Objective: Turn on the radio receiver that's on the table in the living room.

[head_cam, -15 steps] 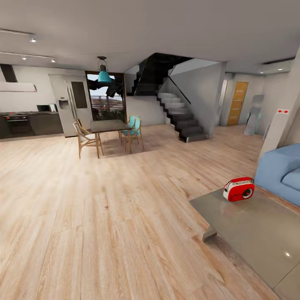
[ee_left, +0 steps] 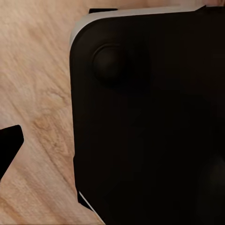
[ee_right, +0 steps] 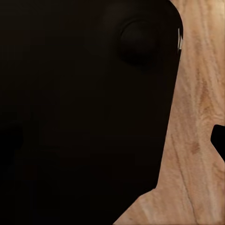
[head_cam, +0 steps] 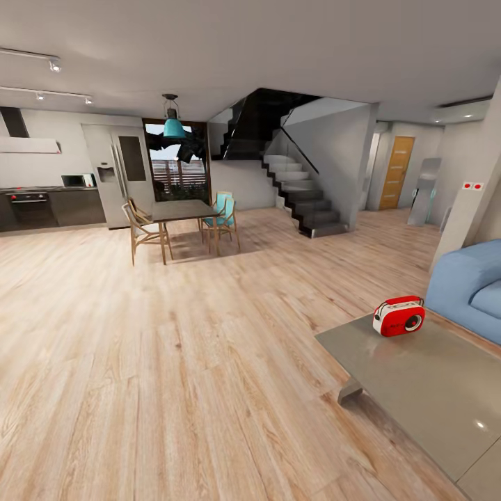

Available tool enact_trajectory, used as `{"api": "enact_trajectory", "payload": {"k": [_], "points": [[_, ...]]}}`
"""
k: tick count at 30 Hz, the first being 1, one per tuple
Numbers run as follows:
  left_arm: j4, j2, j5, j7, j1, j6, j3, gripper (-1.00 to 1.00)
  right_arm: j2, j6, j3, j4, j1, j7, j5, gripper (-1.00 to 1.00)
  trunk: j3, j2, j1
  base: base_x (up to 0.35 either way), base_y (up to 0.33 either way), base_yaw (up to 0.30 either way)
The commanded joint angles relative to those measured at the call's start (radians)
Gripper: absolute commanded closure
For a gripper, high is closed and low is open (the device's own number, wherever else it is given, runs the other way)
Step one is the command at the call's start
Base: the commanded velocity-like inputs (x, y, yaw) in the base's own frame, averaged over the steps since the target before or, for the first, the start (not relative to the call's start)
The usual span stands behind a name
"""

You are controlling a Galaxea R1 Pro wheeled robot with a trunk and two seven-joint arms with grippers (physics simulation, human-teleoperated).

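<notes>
One radio at the desk's far corner, approach risks ahead

The radio receiver (head_cam: 399, 316) is seen upright at the far edge of the low grey desk (head_cam: 431, 390), near the blue sofa (head_cam: 470, 289). How far the fingers are open cannot be told. If the base is driven in carelessly, the desk's near edge could be struck or the radio knocked off.

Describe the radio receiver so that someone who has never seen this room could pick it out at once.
In the head view, look low and to the right, where a blue sofa stands beside a low grey table. At the table's far edge, close to the sofa, stands the radio receiver. It is the only object on the tabletop: small, bright red with white trim and a round speaker on its front.
</notes>
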Motion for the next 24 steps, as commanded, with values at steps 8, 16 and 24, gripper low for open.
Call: {"api": "enact_trajectory", "payload": {"k": [8, 16, 24], "points": [[0.0, 0.0, 0.0, 0.0, 0.0, -0.01, -0.001, -1.0, 0.002, -0.001, 0.045, 0.0, 0.0, 0.0, 0.0, -1.0, 0.0, 0.0, 0.0, 0.0, 0.0, 0.0], [0.0, 0.001, 0.0, 0.0, 0.0, -0.012, -0.001, -1.0, 0.002, -0.002, 0.09, 0.0, 0.0, 0.0, 0.0, -1.0, 0.0, 0.0, 0.0, 0.0, 0.0, 0.0], [0.0, 0.0, 0.001, 0.0, 0.0, -0.012, 0.0, -1.0, 0.001, -0.002, 0.257, 0.0, 0.0, 0.0, 0.0, -1.0, 0.0, 0.0, 0.0, 0.0, 0.0, 0.0]]}}
